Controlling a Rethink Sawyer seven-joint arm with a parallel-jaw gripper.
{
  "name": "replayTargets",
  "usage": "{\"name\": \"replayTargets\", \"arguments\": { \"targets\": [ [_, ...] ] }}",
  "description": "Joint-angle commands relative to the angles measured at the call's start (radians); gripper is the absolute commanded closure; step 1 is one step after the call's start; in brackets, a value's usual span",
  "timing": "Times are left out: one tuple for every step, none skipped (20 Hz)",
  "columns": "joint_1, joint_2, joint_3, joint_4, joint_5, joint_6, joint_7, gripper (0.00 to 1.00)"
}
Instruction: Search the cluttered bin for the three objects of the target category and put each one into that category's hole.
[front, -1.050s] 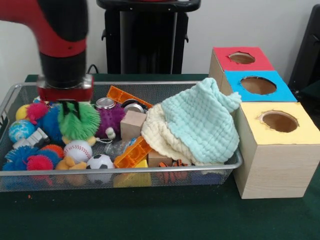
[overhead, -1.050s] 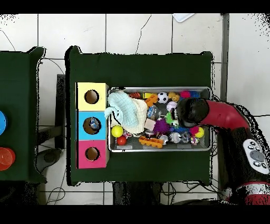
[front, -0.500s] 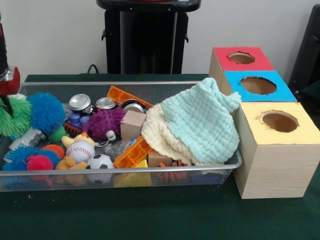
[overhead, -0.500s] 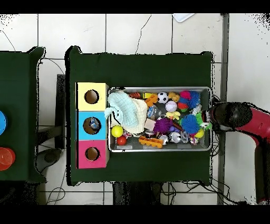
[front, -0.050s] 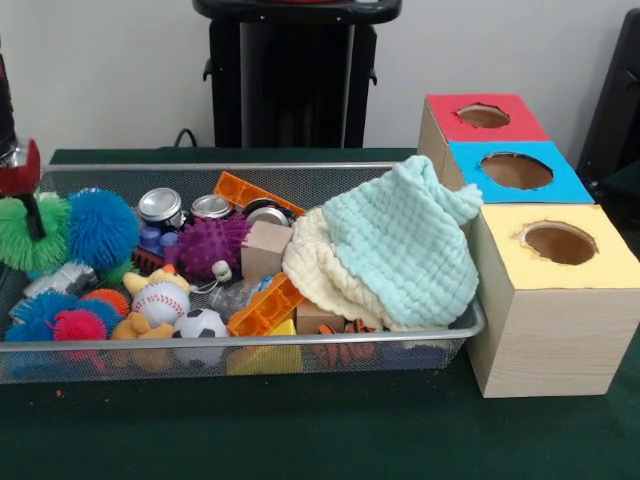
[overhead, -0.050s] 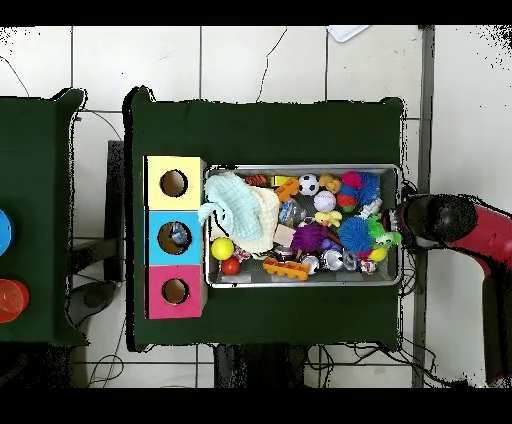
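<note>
At the far left of the front view, my gripper (front, -0.050s: 31, 226) is open over a green spiky ball (front, -0.050s: 22, 235), at the left end of the wire bin (front, -0.050s: 250, 345). Only the red wrist and one black finger show there. From overhead, the green spiky ball (overhead, -0.050s: 383, 232) lies at the bin's right end, just off my gripper (overhead, -0.050s: 392, 227). Three boxes stand beside the bin, with a red hole top (front, -0.050s: 484, 116), a blue one (front, -0.050s: 516, 170) and a yellow one (front, -0.050s: 559, 243). In the bin lie a blue spiky ball (front, -0.050s: 101, 226), a purple spiky ball (front, -0.050s: 212, 243), a baseball (front, -0.050s: 160, 300) and a soccer ball (front, -0.050s: 202, 323).
A mint towel (front, -0.050s: 400, 250) over a cream one (front, -0.050s: 315, 275) covers the bin's right part. Three cans (front, -0.050s: 160, 205), orange bricks (front, -0.050s: 265, 305) and a wooden block (front, -0.050s: 265, 248) fill the middle. Overhead, something sits inside the blue box (overhead, -0.050s: 173, 237).
My arm has swung from over the bin's left part out to its end, carrying the green spiky ball. In the last half second it edged slightly back inward.
</note>
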Motion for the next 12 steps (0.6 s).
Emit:
{"name": "replayTargets", "arguments": {
  "targets": [
    [0.011, 0.025, 0.103, 0.138, -0.03, -0.064, -0.157, 0.0],
    [0.014, 0.017, 0.1, 0.15, -0.032, -0.07, -0.141, 0.0],
    [0.021, 0.004, 0.096, 0.159, -0.029, -0.069, -0.121, 0.0],
    [0.03, -0.017, 0.088, 0.18, -0.023, -0.067, -0.095, 0.0],
    [0.045, -0.044, 0.079, 0.205, -0.012, -0.061, -0.061, 0.0],
    [0.06, -0.072, 0.071, 0.23, 0.0, -0.056, -0.027, 0.0],
    [0.083, -0.105, 0.059, 0.256, 0.015, -0.048, 0.017, 0.0],
    [0.108, -0.136, 0.045, 0.281, 0.026, -0.043, 0.062, 0.0],
    [0.133, -0.166, 0.034, 0.304, 0.041, -0.041, 0.107, 0.0],
    [0.159, -0.196, 0.023, 0.322, 0.055, -0.035, 0.147, 0.0],
    [0.184, -0.221, 0.012, 0.335, 0.067, -0.036, 0.183, 0.0],
    [0.207, -0.238, -0.001, 0.345, 0.078, -0.04, 0.213, 0.0]
  ]
}}
